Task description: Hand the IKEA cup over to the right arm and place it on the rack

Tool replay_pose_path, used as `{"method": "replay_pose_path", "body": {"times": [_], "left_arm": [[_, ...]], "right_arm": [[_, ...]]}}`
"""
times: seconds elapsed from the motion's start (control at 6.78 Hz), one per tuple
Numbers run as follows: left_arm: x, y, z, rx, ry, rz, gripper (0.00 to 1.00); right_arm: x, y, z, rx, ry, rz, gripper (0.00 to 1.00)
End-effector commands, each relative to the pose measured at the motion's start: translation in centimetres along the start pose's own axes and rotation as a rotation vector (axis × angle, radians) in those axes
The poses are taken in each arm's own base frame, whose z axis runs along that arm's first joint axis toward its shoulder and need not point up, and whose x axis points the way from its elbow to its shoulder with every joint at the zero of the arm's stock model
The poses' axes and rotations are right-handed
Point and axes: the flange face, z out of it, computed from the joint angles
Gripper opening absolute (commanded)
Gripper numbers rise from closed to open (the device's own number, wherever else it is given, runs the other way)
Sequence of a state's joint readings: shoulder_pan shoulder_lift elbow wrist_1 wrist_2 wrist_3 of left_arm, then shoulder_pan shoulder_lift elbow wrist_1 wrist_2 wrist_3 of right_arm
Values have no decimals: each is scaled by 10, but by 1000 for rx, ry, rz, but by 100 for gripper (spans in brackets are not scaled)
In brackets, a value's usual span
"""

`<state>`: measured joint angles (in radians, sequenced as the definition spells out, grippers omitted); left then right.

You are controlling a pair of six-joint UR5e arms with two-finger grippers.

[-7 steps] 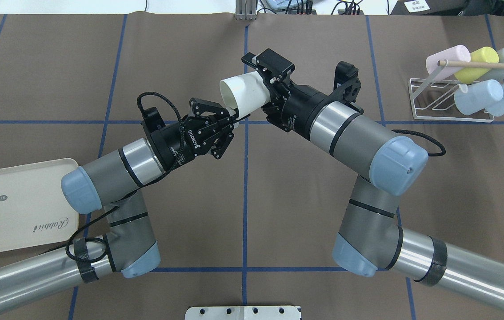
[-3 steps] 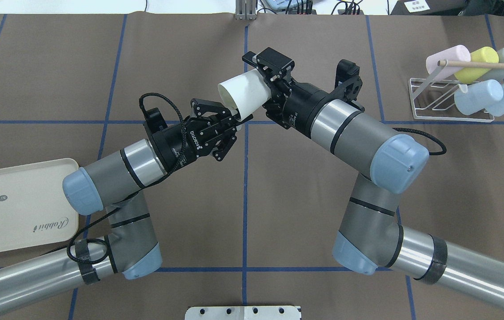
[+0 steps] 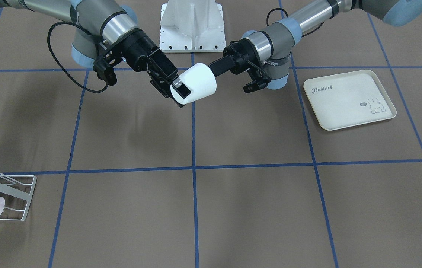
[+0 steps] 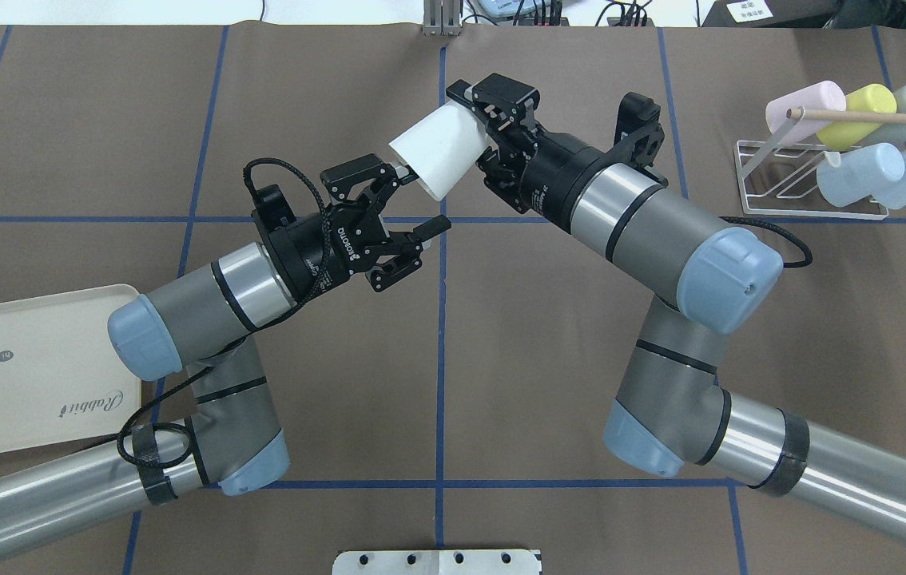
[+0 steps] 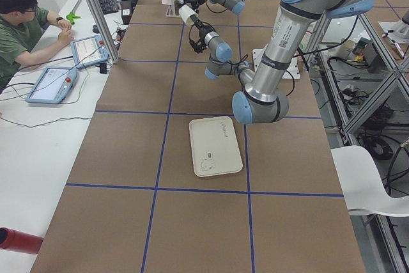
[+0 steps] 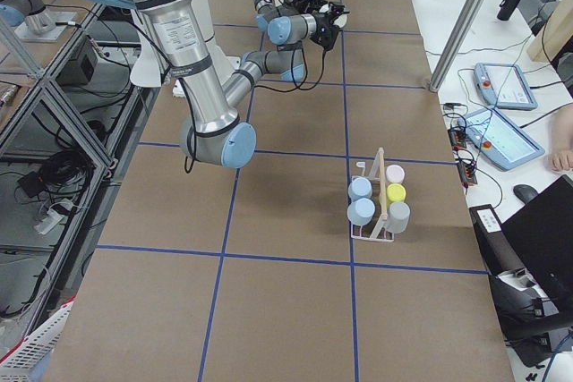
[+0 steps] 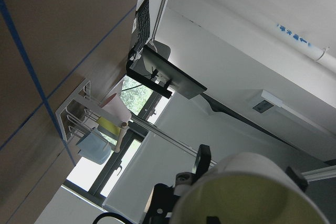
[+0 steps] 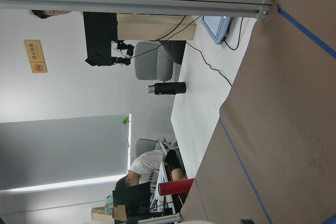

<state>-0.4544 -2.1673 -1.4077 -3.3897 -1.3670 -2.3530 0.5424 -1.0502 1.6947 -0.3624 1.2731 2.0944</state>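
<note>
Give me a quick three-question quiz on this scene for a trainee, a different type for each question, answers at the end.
1. True or false: the left claw is open while the right claw grips the white cup.
2. How many cups sit on the rack? A three, B five, C seven.
3. Fill in: the cream tray lies on the robot's ___ side.
Key: 1 true; 2 B; 3 left.

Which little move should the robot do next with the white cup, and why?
Probably swing the right hand with the white cup towards the rack. The left hand is open, not gripping the cup, so only the right hand grips it.
</note>
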Motion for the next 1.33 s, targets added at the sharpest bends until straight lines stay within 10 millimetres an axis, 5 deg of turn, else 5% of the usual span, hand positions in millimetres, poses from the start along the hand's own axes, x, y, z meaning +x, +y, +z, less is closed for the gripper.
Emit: {"method": "replay_pose_path", "body": {"times": [0.0, 0.29, 0.74, 1.18], "left_arm": [[-2, -4, -5, 6, -7, 30, 100], [2, -12, -9, 17, -5, 41, 100], [21, -83, -45, 94, -178, 383, 100], [86, -191, -97, 215, -531, 617, 100]], "right_arm": [[-9, -28, 2, 44, -13, -22, 0], [-22, -94, 8, 162, -12, -151, 0], [-35, -209, -23, 395, 148, -545, 0], [-14, -272, -90, 654, 355, -890, 0]]}}
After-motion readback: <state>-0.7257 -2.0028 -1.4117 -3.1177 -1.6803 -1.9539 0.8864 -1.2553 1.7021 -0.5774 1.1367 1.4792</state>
